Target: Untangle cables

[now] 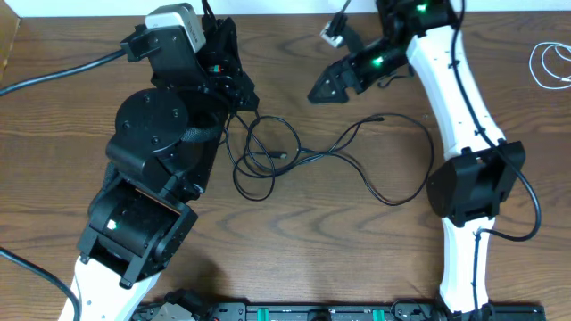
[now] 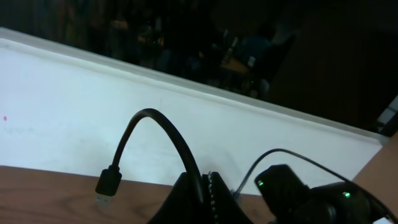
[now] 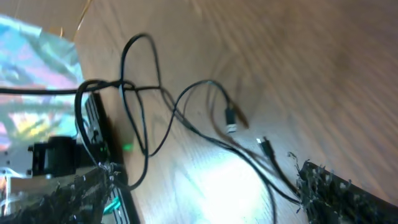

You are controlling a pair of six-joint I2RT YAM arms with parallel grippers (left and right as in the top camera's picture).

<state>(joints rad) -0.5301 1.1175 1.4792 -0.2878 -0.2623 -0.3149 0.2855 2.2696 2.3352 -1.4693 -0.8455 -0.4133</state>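
Two arms: a black one at the left, a white one at the right; both reach over a wood table
Black cables: thin cords in a tangle of loops at mid-table, just right of the black arm; one strand runs right to a small plug; another sags in a wide curve toward the white arm
White cable: coiled at the right edge of the table; well apart from the tangle
Left gripper: at the tangle's upper left edge; in the wrist view its fingers are pressed together on a black cable that arcs up and over to a USB plug
Right gripper: up and right of the tangle, apart from it, pointing left; in its wrist view the fingers stand spread wide with nothing pinched
Under the right gripper: black loops on the wood; two plug ends lie near each other; blur hides their type
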